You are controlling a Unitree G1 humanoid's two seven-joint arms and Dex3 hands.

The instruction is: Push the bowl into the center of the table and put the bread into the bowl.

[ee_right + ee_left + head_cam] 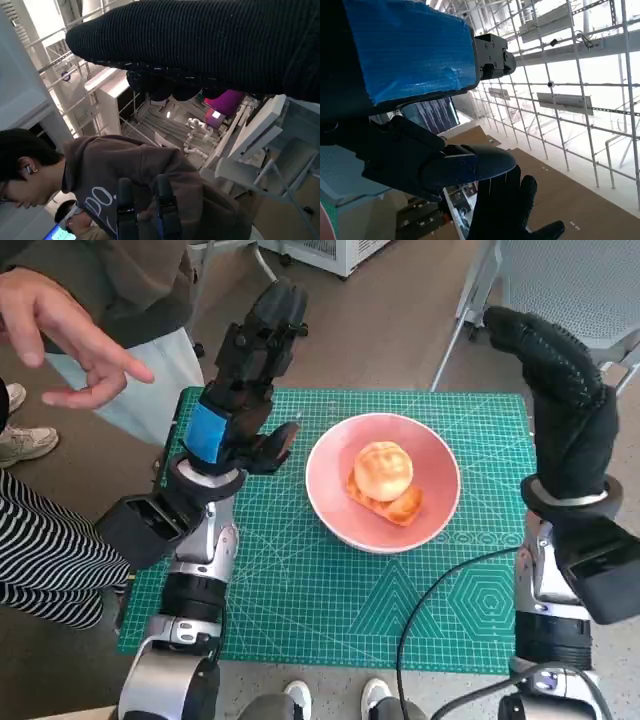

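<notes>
A pink bowl (433, 502) stands near the middle of the green cutting mat (300, 600) that covers the table. In it lie a round bread bun (383, 469) and a flat toasted piece (398, 506) under it. My left hand (250, 360) is raised above the mat's far left part, fingers pointing up and apart, holding nothing. My right hand (562, 380) is lifted at the mat's right edge, gloved fingers stretched up, also empty. The left wrist view shows the left hand (420, 150) with the right hand (507, 210) beyond it; only the bowl's edge shows there, at the lower left.
A person stands at the far left, one hand (55, 330) stretched over the table's left corner, striped legs (45, 550) beside the table. A grey chair (560, 285) stands behind the right side. A black cable (440, 590) crosses the mat's near right. Shoes (300, 698) show at the front edge.
</notes>
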